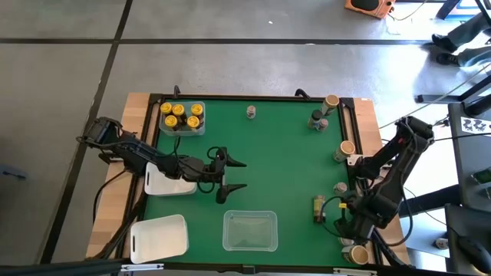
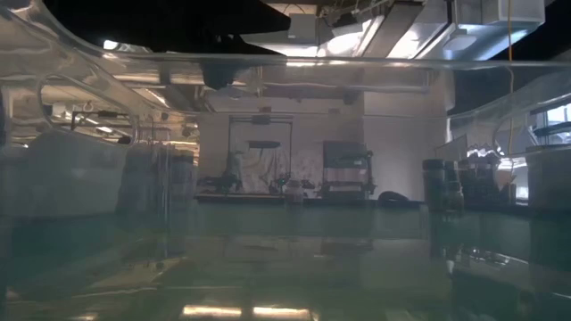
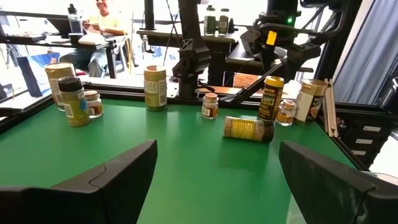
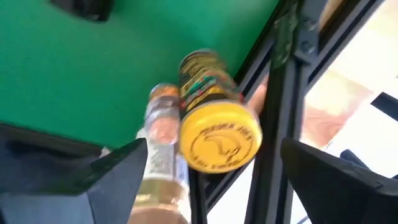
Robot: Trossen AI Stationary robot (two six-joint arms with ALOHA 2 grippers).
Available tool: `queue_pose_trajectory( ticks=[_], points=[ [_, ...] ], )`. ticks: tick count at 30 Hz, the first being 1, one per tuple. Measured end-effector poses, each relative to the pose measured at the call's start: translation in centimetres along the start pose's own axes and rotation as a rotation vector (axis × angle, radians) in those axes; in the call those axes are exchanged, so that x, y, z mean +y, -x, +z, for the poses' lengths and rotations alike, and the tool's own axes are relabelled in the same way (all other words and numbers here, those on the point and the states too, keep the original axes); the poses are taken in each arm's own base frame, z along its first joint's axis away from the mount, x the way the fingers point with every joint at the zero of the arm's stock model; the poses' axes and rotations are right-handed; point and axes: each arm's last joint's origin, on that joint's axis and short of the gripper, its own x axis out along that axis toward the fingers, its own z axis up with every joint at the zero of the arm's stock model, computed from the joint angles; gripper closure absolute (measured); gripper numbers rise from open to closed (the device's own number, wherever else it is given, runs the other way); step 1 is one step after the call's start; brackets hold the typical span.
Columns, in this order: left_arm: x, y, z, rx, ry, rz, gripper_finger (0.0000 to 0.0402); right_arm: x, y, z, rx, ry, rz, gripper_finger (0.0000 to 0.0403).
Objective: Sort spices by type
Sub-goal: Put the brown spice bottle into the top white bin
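Green felt counter (image 1: 276, 165) seen from above, spices split between a filled tray and a loose scatter. Far left: clear tray (image 1: 182, 119) already packed with yellow-lidded jars (image 1: 179, 110). Just near of it, left gripper (image 1: 234, 175) hovering mid-counter, jaws spread wide and holding nothing, pointed right across open felt. Well to its right, one jar lying on its side (image 1: 319, 208), long axis running near-to-far. Along the right edge, more jars (image 1: 343, 151) standing upright. Near right corner: right gripper (image 4: 211, 165) poised over a yellow-lidded jar (image 4: 219, 140), jaws wide, either side of the lid, not gripping it; jar upright, lid facing the wrist. Right arm plainly the nearer to both jars.
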Motion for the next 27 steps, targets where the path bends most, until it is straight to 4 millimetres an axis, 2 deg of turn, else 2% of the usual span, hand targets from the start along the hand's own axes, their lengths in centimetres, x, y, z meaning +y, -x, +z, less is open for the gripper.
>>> queue_pose_trajectory(
  ticks=[16, 23, 27],
  points=[
    [0.1, 0.0, 0.0, 0.0, -0.003, 0.027, 0.0066, 1.3, -1.8, -0.2, -0.018, 0.059, -0.067, 0.0085],
    [0.2, 0.0, 0.0, -0.007, 0.004, 0.052, 0.0066, 1.9, -4.1, 0.0, 0.058, 0.106, -0.041, 0.0101],
    [0.2, 0.0, 0.0, -0.008, 0.005, 0.052, 0.0066, 1.7, -4.5, 0.4, 0.045, 0.101, -0.055, 0.0131]
  ],
)
